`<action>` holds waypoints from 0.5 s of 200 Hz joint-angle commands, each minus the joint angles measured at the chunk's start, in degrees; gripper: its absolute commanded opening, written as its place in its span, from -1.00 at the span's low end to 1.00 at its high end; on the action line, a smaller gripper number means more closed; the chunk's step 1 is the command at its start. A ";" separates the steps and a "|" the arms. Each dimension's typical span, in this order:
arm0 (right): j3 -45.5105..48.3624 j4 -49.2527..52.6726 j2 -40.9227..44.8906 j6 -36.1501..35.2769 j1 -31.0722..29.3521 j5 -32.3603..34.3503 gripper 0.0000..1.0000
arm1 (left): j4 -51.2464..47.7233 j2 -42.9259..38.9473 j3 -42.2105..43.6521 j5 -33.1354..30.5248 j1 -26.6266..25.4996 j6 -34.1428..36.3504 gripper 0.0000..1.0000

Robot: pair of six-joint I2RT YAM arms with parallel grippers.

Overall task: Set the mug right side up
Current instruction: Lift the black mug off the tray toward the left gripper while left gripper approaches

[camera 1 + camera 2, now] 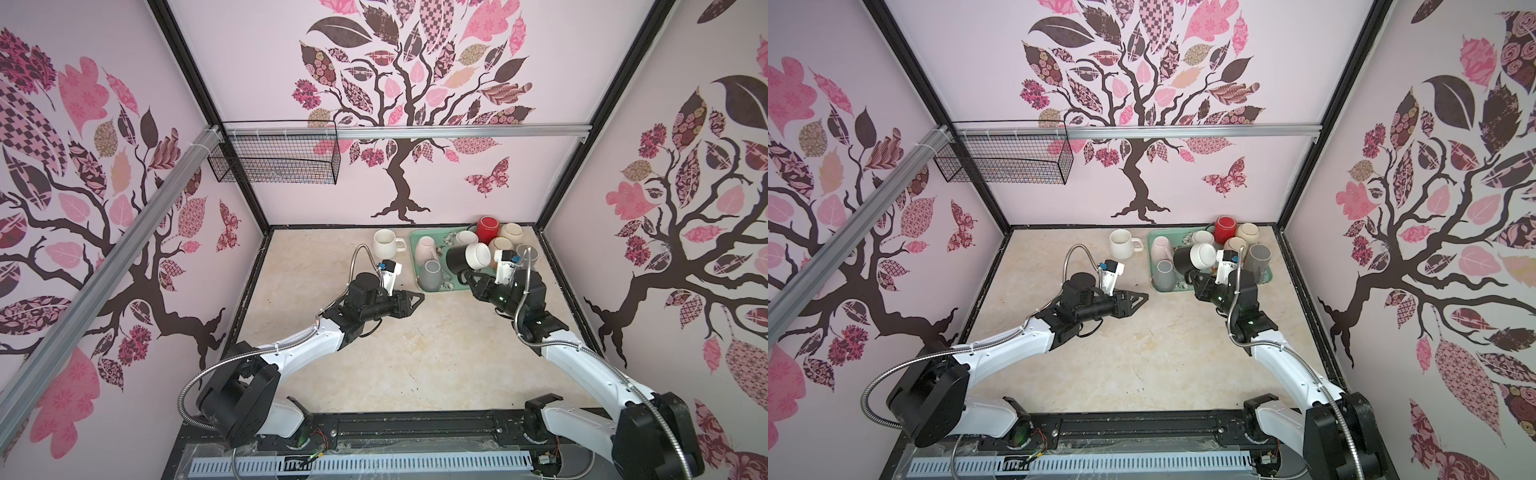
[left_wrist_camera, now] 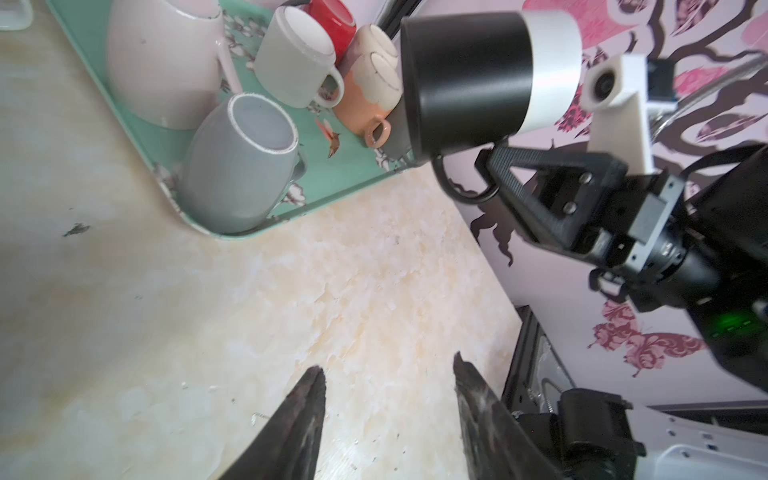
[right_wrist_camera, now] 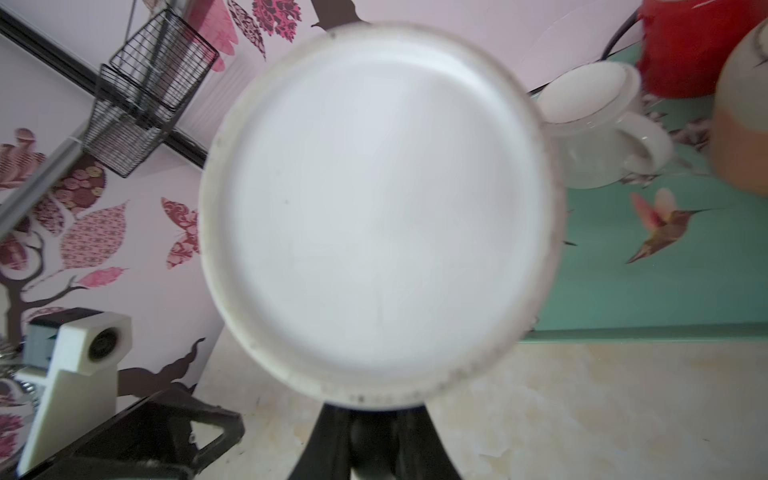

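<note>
Right end effector [image 2: 492,172] is clamped on the handle of the black-and-white mug [image 2: 478,79], which is held above the tray [image 2: 145,141], roughly sideways; left end effector [image 2: 388,368] is part-open, empty, over the worktop [image 1: 374,353]; lift done, I judge; righting and set-down remain.

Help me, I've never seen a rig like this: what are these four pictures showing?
Two robot arms work at a table. Two pictures look down from one overhead camera pair; the other two come from a camera on each wrist. On the table sit a teal tray of upside-down mugs and one white mug upright beside it. The right gripper is shut on the handle of a black-and-white mug, held above the tray, tipped sideways. The left gripper is open and empty.
</note>
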State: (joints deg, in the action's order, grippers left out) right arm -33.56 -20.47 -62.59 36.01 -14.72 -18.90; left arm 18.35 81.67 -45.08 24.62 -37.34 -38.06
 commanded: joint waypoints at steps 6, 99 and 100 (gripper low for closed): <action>1.02 -18.77 2.07 11.97 -0.10 -9.04 -1.00 | 11.53 2.73 -3.52 3.72 -0.19 -10.47 0.10; 4.01 -35.93 -2.46 26.72 -0.26 -15.89 -1.00 | 28.43 11.72 -6.69 7.84 -1.24 -25.42 0.02; 4.06 -36.07 -2.50 26.82 -0.24 -15.95 -1.00 | 28.55 11.78 -6.69 7.87 -1.24 -25.63 0.01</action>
State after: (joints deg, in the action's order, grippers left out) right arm -28.01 -43.94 -63.99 58.26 -14.72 -31.83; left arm 38.61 91.83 -48.75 30.44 -37.80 -58.67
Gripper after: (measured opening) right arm 0.184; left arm 0.515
